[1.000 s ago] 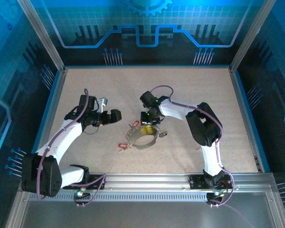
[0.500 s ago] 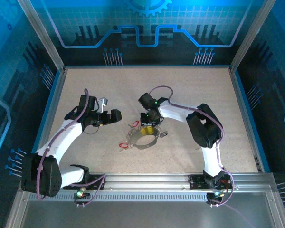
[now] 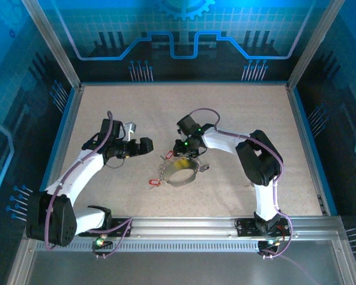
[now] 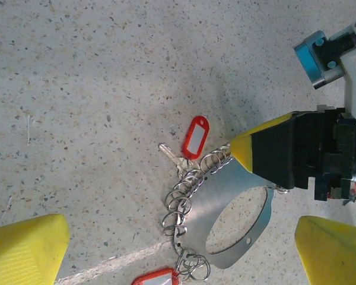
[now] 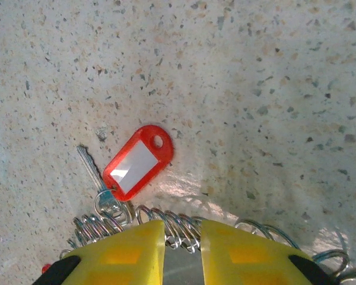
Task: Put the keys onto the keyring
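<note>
left claw [image 3: 137,137] spread wide; right claw [image 5: 183,237] pinched nearly closed.

The right pincer [image 3: 181,158] touches the far edge of the keyring [image 3: 177,184]. A red-tagged key [image 3: 155,181] lies just beside it; the left pincer [image 3: 137,138] hangs apart.

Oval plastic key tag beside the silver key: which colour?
Red tag with white label; right wrist view best.

1. The keyring [image 4: 216,178] is a flat silver band around a wide hole. It lies flat, one edge between the fingertips of my right gripper [image 5: 183,240], and small wire rings [image 4: 181,205] line its rim.
2. The keys [image 5: 89,167]: one slim silver key with a red tag lies just ahead of those fingertips, hooked to the rings.
</note>
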You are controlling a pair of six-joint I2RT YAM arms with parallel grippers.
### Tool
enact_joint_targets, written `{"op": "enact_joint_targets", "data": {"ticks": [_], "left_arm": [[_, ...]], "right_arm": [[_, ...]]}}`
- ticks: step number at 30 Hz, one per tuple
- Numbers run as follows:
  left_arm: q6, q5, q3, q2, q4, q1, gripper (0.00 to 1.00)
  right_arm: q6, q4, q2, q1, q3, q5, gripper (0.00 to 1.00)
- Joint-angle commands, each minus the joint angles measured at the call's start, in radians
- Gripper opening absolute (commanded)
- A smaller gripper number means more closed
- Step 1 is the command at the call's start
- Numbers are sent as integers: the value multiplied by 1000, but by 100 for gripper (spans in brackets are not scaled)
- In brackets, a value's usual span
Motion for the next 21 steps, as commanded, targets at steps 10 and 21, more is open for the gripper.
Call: {"op": "enact_joint_targets", "data": {"ticks": [10,21], "left_arm": [[29,-34,-7,-20,6,-19,99],[38,-32,-7,-18,1,-32,99]], "right_arm": [[-144,-71,-60,11,13,61,14],[-175,-137,9,5,61,82,22]]}}
